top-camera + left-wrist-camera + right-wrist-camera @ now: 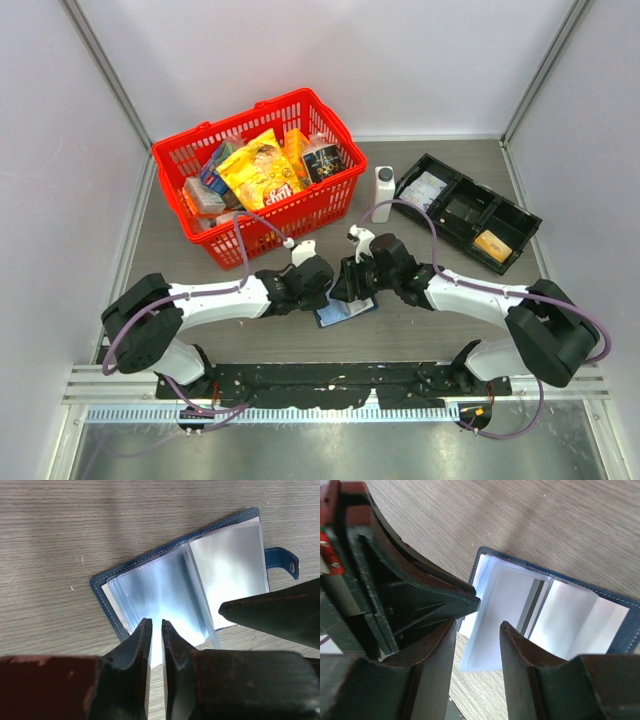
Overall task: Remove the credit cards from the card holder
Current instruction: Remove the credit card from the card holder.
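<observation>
left gripper (pixel 153 625), reaching inward low, is nearly shut over the card holder (pixel 165 582); right gripper (pixel 479 627) opposite, half-open.

Bright light, glare on the card holder (pixel 225 565) (foreground soft).

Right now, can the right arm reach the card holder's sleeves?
Probably yes: the card holder lies open, the jaws of the right arm stand open astride a sleeve edge, and the left jaws are nearly shut and empty beside them.
</observation>
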Tool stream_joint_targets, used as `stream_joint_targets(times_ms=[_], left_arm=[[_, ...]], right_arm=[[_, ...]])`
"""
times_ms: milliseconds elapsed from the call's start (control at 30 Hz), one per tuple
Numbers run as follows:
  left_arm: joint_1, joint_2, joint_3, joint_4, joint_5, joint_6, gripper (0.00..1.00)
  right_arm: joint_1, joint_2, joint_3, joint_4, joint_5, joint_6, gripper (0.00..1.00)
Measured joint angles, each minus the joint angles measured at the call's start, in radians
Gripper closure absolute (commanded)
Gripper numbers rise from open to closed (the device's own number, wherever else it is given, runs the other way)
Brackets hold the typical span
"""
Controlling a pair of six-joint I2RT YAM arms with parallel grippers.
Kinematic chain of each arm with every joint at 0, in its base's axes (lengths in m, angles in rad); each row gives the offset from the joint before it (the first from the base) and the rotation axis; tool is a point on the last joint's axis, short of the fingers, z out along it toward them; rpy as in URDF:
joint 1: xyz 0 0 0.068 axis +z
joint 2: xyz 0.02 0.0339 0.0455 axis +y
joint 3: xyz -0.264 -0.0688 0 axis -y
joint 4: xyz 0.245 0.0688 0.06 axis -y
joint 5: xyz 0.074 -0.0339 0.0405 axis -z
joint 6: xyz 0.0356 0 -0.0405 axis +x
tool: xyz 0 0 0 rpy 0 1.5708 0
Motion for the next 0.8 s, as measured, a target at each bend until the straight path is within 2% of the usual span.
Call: stream_joint_targets(times_ms=[300,567,800], left_arm=[[0.003,-0.054,-0.036,0.0,-0.03,-0.015,0.83],[0.005,-0.084,-0.043,-0.008,-0.044,-0.03,0.75],[0.006,-0.13,-0.042,-0.011,-0.048,-0.029,0.79]], right_arm=[[0.007,0.087,0.0,0.022,-0.059,0.011,0.53],[0.003,0.051,-0.002,-0.009,0.029,0.01,0.47],[-0.043,0.019,-0.025,0.021,0.015,0.027,0.49]])
